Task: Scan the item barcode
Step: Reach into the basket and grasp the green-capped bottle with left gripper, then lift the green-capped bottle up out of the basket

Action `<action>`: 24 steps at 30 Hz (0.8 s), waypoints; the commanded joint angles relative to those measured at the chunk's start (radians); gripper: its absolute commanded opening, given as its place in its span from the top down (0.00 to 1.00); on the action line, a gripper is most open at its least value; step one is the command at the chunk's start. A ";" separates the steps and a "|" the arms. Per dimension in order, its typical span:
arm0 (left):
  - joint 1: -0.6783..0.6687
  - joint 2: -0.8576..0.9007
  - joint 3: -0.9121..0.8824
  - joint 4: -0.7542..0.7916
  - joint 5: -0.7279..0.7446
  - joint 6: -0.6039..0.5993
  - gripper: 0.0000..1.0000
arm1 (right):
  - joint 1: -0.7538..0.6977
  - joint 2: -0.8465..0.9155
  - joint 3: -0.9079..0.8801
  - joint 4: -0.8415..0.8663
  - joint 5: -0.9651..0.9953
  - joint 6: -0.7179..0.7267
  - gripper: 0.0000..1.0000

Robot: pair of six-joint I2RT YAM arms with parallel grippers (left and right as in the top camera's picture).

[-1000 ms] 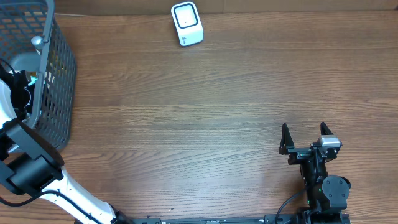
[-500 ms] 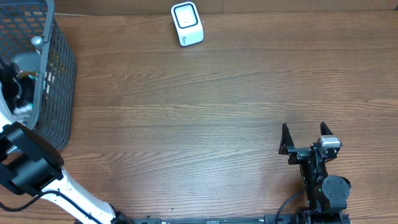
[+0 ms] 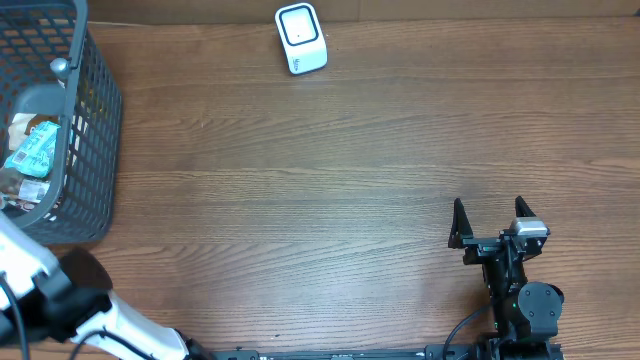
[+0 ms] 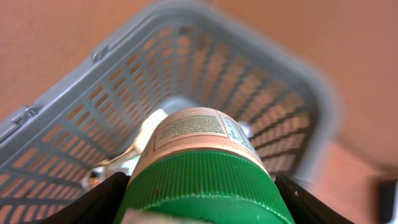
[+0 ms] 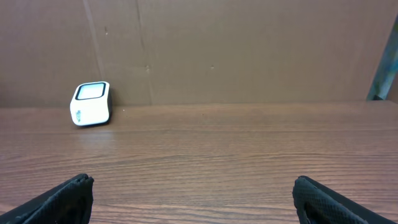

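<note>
Green ribbed lid (image 4: 205,183) of the jar (image 4: 198,132) sits wedged between the left gripper's (image 4: 202,198) two black fingers, jaws partway closed & pressing both sides of it, jar hanging above the grey basket (image 4: 68,121). Risk: hold looks to be on the lid end only, so a slick or loose lid could let the jar twist, slip & fall into the basket, or clip its rim; no barcode shows on the visible side, & the scanner (image 3: 300,38) sits well apart across the table (image 3: 300,200), so a bad wrist turn = no read. Right gripper (image 3: 491,222) rests wide open, empty, too far to help.
</note>
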 commanded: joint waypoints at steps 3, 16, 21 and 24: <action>-0.077 -0.145 0.034 -0.054 0.141 -0.125 0.45 | -0.002 -0.007 -0.011 0.006 -0.008 -0.004 0.00; -0.537 -0.174 0.032 -0.298 0.121 -0.139 0.46 | -0.002 -0.007 -0.011 0.006 -0.008 -0.004 0.00; -0.752 -0.139 0.032 -0.351 0.012 -0.141 0.44 | -0.002 -0.007 -0.011 0.006 -0.008 -0.004 0.00; -0.847 -0.103 0.032 -0.382 -0.017 -0.146 0.44 | -0.002 -0.007 -0.011 0.006 -0.008 -0.004 0.00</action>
